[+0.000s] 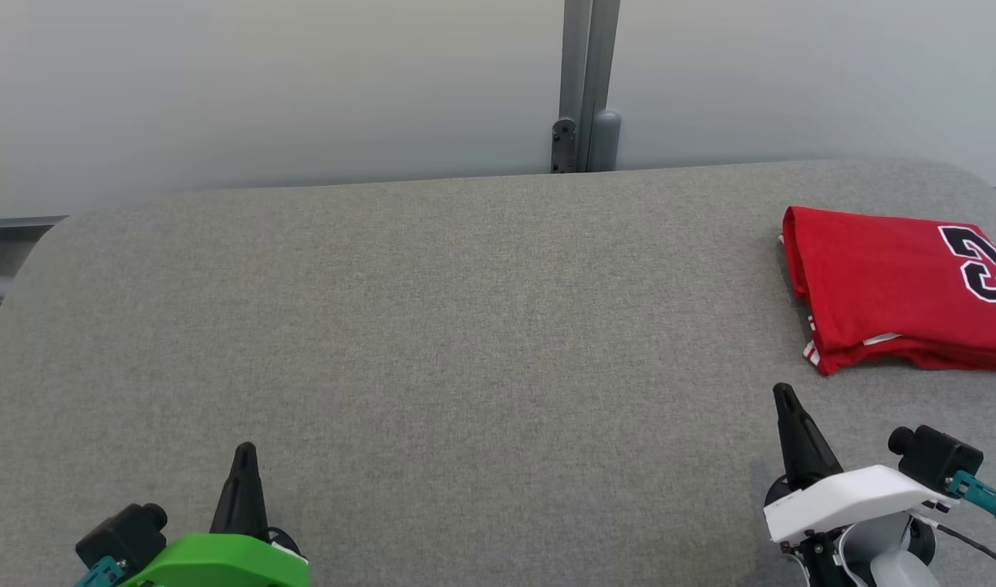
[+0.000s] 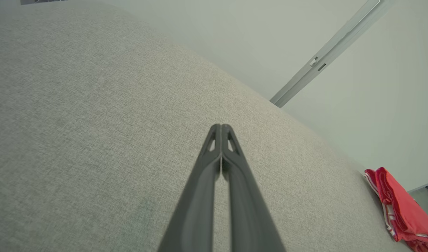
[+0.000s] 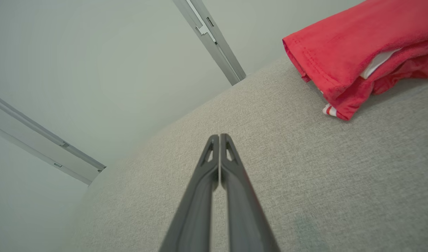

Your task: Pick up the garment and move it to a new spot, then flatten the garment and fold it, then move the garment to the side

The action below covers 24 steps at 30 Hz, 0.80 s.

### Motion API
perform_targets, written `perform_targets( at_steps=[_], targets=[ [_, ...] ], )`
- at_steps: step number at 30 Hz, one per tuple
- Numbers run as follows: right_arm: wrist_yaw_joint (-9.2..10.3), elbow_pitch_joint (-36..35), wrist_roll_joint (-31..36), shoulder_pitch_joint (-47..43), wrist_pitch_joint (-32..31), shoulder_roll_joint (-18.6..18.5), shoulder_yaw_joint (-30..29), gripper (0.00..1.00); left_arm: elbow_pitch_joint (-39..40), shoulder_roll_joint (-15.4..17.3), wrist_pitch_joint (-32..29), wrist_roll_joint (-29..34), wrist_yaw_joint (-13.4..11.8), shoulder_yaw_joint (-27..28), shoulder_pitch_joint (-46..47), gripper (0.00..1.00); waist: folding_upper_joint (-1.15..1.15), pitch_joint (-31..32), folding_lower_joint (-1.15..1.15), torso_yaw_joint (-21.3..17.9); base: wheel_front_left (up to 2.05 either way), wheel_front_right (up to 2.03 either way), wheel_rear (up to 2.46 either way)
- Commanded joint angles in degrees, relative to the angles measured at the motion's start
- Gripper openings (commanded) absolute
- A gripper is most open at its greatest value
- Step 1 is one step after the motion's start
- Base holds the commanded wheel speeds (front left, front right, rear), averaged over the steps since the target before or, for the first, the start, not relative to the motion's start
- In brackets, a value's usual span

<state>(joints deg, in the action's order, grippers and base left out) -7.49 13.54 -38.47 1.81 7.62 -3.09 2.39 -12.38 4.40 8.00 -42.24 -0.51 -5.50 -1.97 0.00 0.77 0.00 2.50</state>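
I see wide grey woven-fabric padded surface (image 1: 433, 326), corners rounded, weave even and flat, spanning nearly whole head view. Lying directly on it, at my far right, near right edge: folded red fabric jersey (image 1: 897, 285), black white-outlined number on top face, right part cut off by frame. Layers stacked, folded edge facing left. White-and-red striped trim peeks out at jersey's near-left corner, touching fabric.
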Motion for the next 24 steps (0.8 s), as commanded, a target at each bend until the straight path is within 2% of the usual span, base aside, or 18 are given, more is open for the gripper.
perform_targets(
  at_steps=[1, 24],
  targets=[
    [-0.02, -0.6, -2.2, 1.8, -0.4, -0.5, -0.4, 0.0, 0.6, 0.0, -0.5, -1.9, 0.5, 0.7, 1.9, 0.0, 0.0, 0.0, 0.0, 0.0, 0.0, 0.0, 0.0],
    [-0.02, -0.3, -19.3, 2.7, -4.3, -0.7, -2.5, 0.0, -0.1, -0.5, -5.0, -17.5, 2.9, 4.4, 4.1, 0.0, 0.0, -0.2, 0.0, -0.6, 0.0, 0.0, 0.0]
  ],
)
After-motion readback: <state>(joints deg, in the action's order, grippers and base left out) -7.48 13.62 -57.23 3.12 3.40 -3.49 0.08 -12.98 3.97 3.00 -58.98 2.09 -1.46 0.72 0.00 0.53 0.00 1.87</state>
